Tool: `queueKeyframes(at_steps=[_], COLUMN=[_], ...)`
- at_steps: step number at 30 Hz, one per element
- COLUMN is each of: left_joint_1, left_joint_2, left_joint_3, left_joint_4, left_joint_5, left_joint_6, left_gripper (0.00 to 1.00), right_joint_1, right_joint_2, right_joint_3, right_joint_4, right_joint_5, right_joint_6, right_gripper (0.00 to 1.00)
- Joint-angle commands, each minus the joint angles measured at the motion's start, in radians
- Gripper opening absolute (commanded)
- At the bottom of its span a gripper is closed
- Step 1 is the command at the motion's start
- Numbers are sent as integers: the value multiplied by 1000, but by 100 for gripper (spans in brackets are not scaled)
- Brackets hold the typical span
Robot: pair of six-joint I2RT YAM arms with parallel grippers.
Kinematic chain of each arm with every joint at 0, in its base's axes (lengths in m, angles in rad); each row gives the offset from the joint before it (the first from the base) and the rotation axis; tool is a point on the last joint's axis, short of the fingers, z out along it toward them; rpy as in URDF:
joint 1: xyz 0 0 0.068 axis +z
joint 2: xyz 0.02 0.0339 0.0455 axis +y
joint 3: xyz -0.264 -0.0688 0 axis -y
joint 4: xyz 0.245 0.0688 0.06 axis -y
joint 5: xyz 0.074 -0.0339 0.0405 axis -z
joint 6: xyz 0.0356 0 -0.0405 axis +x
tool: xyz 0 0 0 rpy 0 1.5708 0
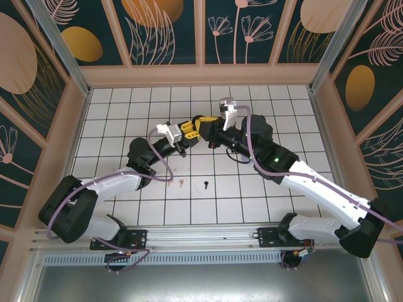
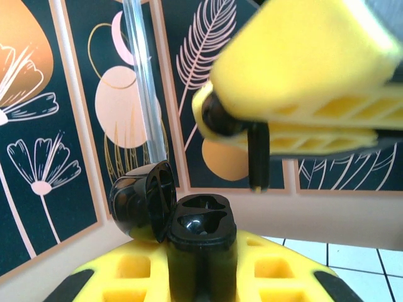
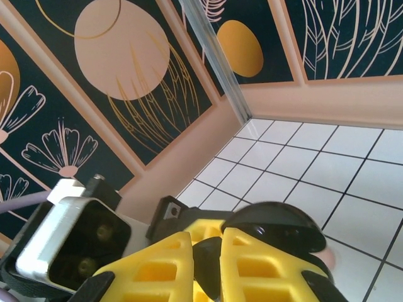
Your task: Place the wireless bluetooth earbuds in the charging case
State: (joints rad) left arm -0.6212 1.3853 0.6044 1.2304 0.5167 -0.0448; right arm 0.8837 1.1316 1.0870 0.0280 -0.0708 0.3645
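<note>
My left gripper (image 2: 201, 270) is shut on a black charging case (image 2: 201, 242), held upright above the table with its lid (image 2: 141, 198) swung open to the left. Something glossy lies in the case's nearer well; the farther well looks empty. Just above the case, my right gripper (image 3: 211, 264) is shut on a black earbud (image 2: 255, 154), stem pointing down over the case's right side. The two grippers meet mid-table, left (image 1: 187, 131) and right (image 1: 203, 123). A pink earbud (image 1: 181, 183) and another black earbud (image 1: 206, 184) lie on the tiles nearer the arm bases.
The white tiled floor (image 1: 252, 201) is walled by a peach rim and dark floral panels. A clear corner post (image 2: 141, 88) stands behind the case. The left wrist camera housing (image 3: 69, 242) sits close beside my right fingers.
</note>
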Motion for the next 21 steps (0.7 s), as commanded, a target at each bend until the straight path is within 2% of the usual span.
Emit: queueKeyframes(at_steps=[1, 21], left_joint_1=[-6, -9], left_joint_2=[-32, -28], left_joint_3=[13, 12], left_joint_4=[51, 35], left_joint_5=[24, 43], left_joint_6=[-24, -32], left_gripper=[0, 0], right_joint_1=[6, 5], right_joint_2=[-25, -47], right_joint_3=[-15, 14], right_joint_4=[53, 72], right_joint_5=[27, 20], right_joint_6=[-7, -4], right_gripper=[14, 13])
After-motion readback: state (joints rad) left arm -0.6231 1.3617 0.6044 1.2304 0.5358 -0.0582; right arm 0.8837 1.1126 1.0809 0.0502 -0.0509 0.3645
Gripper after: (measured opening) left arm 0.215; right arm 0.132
